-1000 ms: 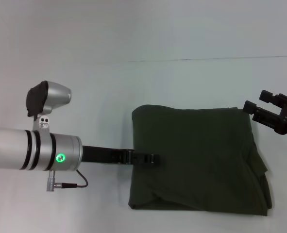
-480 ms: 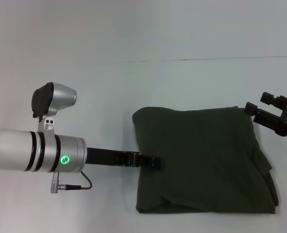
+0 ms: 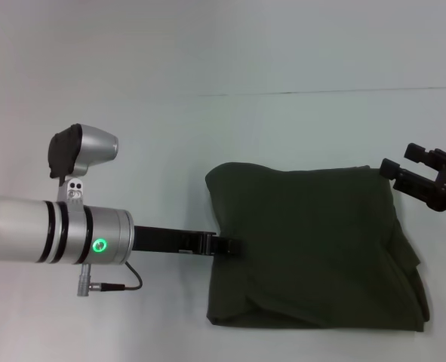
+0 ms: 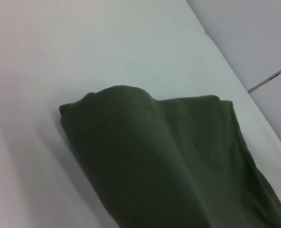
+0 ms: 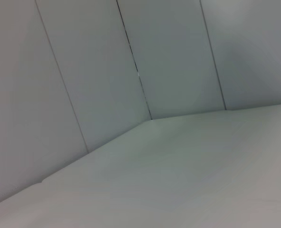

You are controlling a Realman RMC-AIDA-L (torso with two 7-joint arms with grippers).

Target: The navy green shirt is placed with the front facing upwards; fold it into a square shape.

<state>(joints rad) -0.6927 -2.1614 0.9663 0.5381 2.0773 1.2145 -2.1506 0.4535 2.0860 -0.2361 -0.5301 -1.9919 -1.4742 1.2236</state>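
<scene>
You have the navy green shirt [image 3: 313, 249] lying on the white counter [image 3: 207, 136], already doubled over into a rough rectangle with 2 rounded far corners and looser layers showing along its right and near edges. No lettering or print can be read on the face that is up; it is plain dark cloth in the head view and in the left wrist view [image 4: 169, 161].

Your left pincer [image 3: 234, 245] reaches in low from the left, its black tip lying on the shirt's left edge about halfway along that side. Its fingers are mostly closed and still closing, but you cannot tell from these views whether they hold any cloth. The silver forearm behind it shows a green light [image 3: 96, 245].

Your right pincer [image 3: 402, 162] hangs just beyond the shirt's far right corner, apart from the cloth. Its 2 black fingers [image 3: 392, 167] stand spread with a clear gap between them, holding nothing. The right wrist view shows only the bare counter and pale wall panels [image 5: 107, 71].
</scene>
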